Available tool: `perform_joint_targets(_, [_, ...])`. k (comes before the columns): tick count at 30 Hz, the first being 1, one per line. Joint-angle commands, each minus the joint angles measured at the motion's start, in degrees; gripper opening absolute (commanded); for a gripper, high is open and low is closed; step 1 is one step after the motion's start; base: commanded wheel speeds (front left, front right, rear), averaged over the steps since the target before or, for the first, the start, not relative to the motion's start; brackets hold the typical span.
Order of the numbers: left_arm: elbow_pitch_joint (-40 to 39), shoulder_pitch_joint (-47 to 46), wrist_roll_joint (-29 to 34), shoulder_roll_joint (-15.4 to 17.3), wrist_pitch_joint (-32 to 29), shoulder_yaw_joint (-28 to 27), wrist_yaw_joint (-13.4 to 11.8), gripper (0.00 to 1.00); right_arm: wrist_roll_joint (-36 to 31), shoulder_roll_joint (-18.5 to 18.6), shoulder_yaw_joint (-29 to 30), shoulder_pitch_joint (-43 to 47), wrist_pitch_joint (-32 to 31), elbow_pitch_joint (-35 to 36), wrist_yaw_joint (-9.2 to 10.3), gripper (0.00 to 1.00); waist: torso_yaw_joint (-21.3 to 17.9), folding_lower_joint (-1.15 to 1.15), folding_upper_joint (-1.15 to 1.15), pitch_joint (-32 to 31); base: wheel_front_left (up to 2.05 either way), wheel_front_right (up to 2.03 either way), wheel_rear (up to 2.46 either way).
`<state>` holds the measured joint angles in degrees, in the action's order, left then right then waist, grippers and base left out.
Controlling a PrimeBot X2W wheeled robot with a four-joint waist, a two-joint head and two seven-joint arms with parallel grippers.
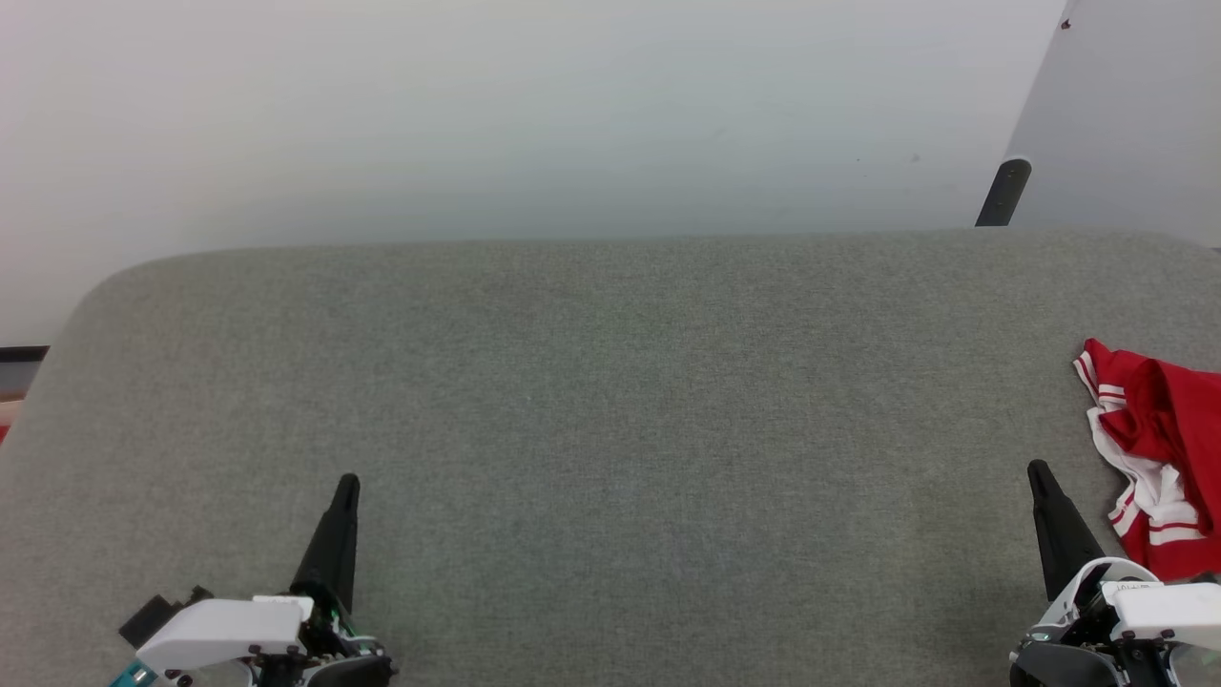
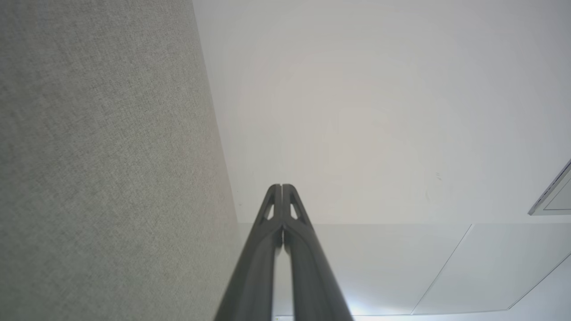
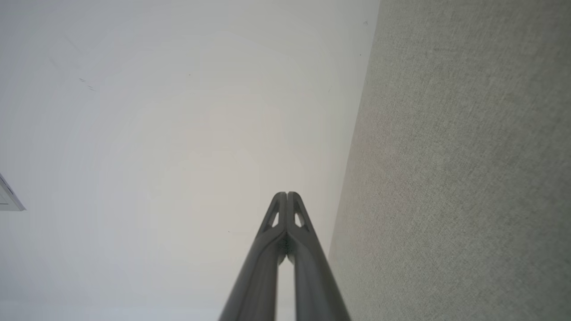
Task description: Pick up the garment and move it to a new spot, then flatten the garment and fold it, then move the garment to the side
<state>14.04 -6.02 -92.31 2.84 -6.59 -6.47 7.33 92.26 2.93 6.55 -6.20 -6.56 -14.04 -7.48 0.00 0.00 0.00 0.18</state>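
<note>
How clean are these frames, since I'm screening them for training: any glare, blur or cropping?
Head view: soft even light, sharp, but the garment is cropped by the right edge. Left wrist view: the left gripper blurs near the lens, a glare patch beside it. Right wrist view: flat light, no glare, the right gripper equally soft.

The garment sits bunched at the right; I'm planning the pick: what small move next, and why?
Probably open the right gripper and reach toward the garment: it lies crumpled on the table beside that shut gripper, far from the left gripper.
</note>
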Motion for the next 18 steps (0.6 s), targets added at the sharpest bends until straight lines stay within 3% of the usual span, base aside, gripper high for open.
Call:
perform_joint_targets(1, [0.05, -0.47, -0.19, -0.02, -0.11, -0.14, 0.34, 0.0, 0.29, -0.17, 0.03, -0.16, -0.05, 0.01, -0.02, 0.0, 0.0, 0.0, 0.0, 0.0, 0.0, 0.0, 0.0])
perform_joint_targets(18, [0.05, -0.47, -0.2, -0.02, -0.11, -0.13, 0.34, 0.0, 0.3, -0.17, 0.03, -0.16, -0.05, 0.01, -0.02, 0.0, 0.0, 0.0, 0.0, 0.0, 0.0, 0.0, 0.0])
